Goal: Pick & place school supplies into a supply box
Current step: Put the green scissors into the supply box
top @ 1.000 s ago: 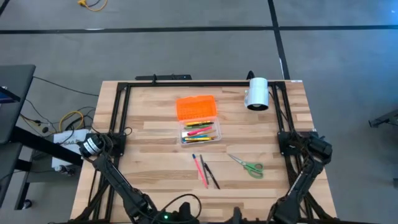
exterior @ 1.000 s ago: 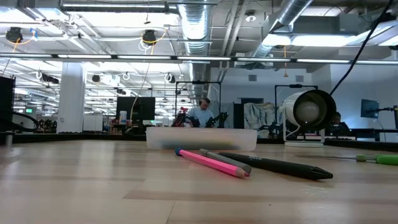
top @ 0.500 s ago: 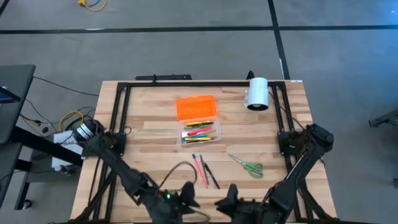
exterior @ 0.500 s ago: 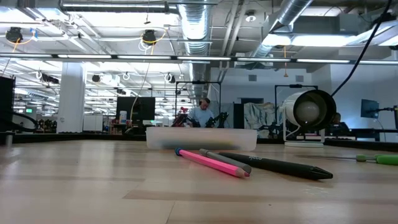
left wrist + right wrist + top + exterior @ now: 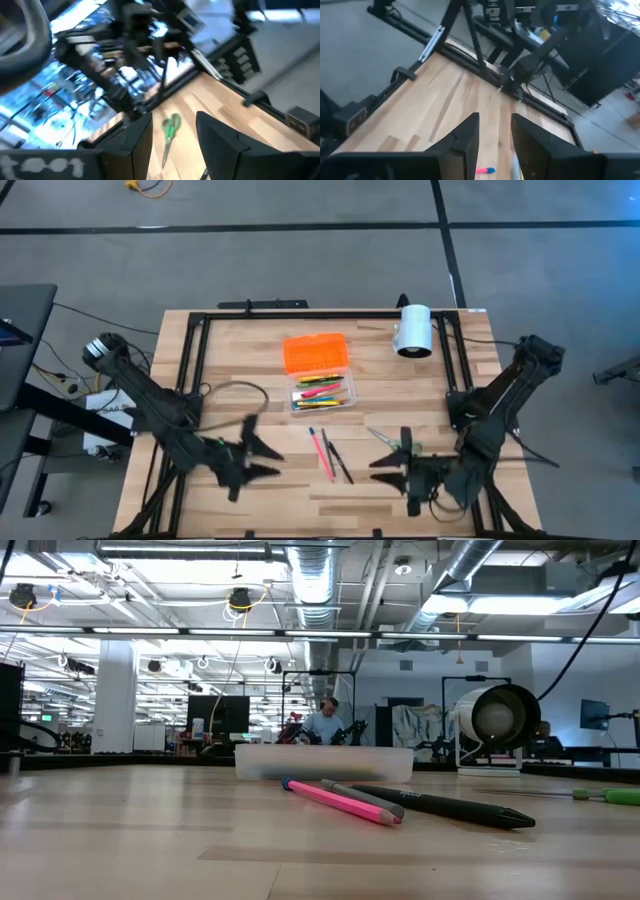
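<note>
Three loose pens lie near the table's middle: a pink one with a blue tip point(image 5: 324, 452) point(image 5: 340, 800), a grey one point(image 5: 365, 798) and a black one point(image 5: 341, 463) point(image 5: 450, 807). Green-handled scissors point(image 5: 402, 446) point(image 5: 171, 131) lie flat to their right. The clear supply box point(image 5: 322, 395) point(image 5: 323, 762) holds several coloured pens, and its orange lid point(image 5: 316, 352) lies just beyond it. My left gripper point(image 5: 262, 455) point(image 5: 172, 150) hovers open to the left of the pens. My right gripper point(image 5: 382, 468) point(image 5: 495, 147) hovers open near the scissors, on their near side.
A white lamp stands on its base at the far right of the table. A black frame point(image 5: 300, 315) runs along the far edge and both sides. Bare wood lies to the left of the box and along the near edge.
Both arms have unfolded from the near edge. The left gripper has swung away from the near edge and toward the left; the right gripper has moved away from the near edge toward the scissors. The pens, scissors, box and lid have stayed put.
</note>
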